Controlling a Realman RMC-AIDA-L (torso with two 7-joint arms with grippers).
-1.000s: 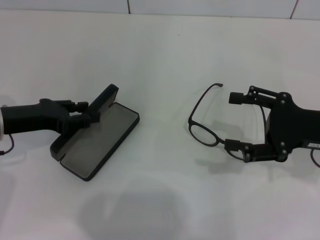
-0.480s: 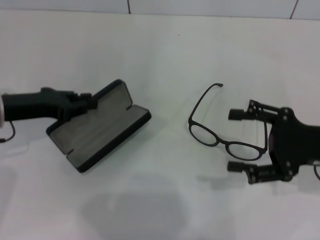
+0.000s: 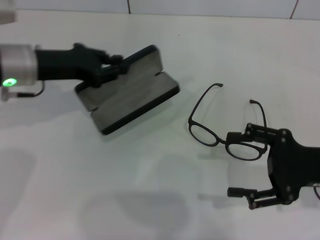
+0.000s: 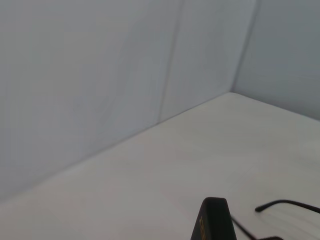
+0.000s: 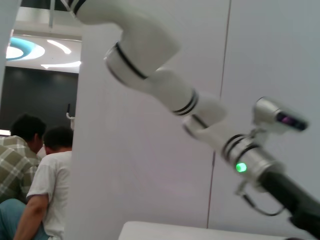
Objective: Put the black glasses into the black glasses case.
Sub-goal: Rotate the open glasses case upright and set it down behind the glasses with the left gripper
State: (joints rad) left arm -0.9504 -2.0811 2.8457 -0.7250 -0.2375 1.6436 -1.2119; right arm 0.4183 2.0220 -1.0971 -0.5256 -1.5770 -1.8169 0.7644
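The black glasses case (image 3: 134,95) is open, its grey lining showing, and held tilted above the table at the left. My left gripper (image 3: 107,67) is shut on the far edge of its lid. The black glasses (image 3: 222,134) lie unfolded on the white table at the right, lenses toward me. My right gripper (image 3: 234,164) is open at the glasses' near right side, one finger over the right lens rim, the other nearer me. The left wrist view shows the case's edge (image 4: 212,222) with orange lettering and a temple arm of the glasses (image 4: 290,204).
The white table (image 3: 165,200) ends at a tiled wall at the back. The right wrist view shows my white left arm (image 5: 200,107) with a green light, a white wall, and people in the background.
My left gripper has lifted the open case up and moved it right and farther away. My right gripper has drawn back toward me, off the middle of the glasses; the glasses stayed put.
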